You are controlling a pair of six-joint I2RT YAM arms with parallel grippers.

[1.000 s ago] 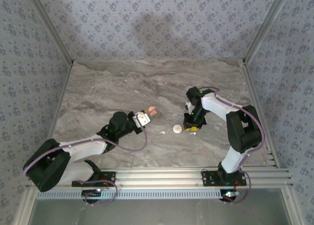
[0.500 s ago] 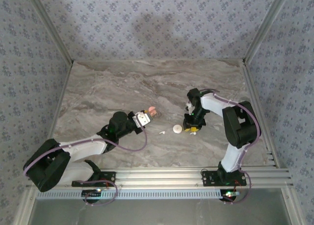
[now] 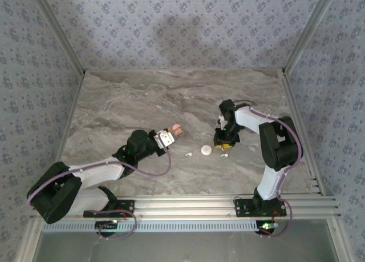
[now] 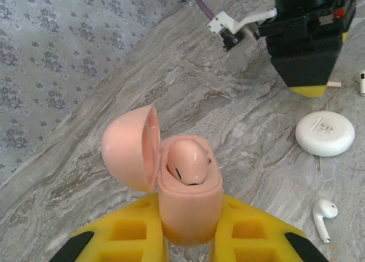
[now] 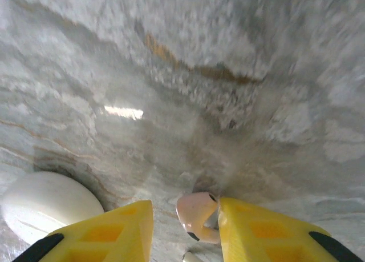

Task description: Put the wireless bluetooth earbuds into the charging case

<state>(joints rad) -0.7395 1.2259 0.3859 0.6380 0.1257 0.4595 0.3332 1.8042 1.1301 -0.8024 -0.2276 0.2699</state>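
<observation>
My left gripper [image 4: 188, 219] is shut on a pink charging case [image 4: 189, 196] whose lid [image 4: 130, 149] stands open; a pink earbud [image 4: 188, 162] sits in it. In the top view the left gripper [image 3: 167, 138] holds the case [image 3: 177, 128] above the table's middle. My right gripper [image 5: 185, 209] is open just above the marble, with a second pink earbud [image 5: 197, 215] between its fingers, leaning on the right finger [image 5: 256, 228] and apart from the left one. White earbuds lie on the table: one [image 4: 325, 212] near the case, another [image 3: 223, 156] by the right gripper [image 3: 222, 142].
A round white disc [image 3: 206, 151] lies on the marble table [image 3: 142, 102] between the two grippers, close to the right gripper's left finger [image 5: 108, 230]. Metal rails border the table, and patterned walls stand behind and to both sides.
The right gripper's jaws have widened and it has shifted slightly away from the near edge, uncovering the white earbud beside it. The left arm and the case have not moved.
</observation>
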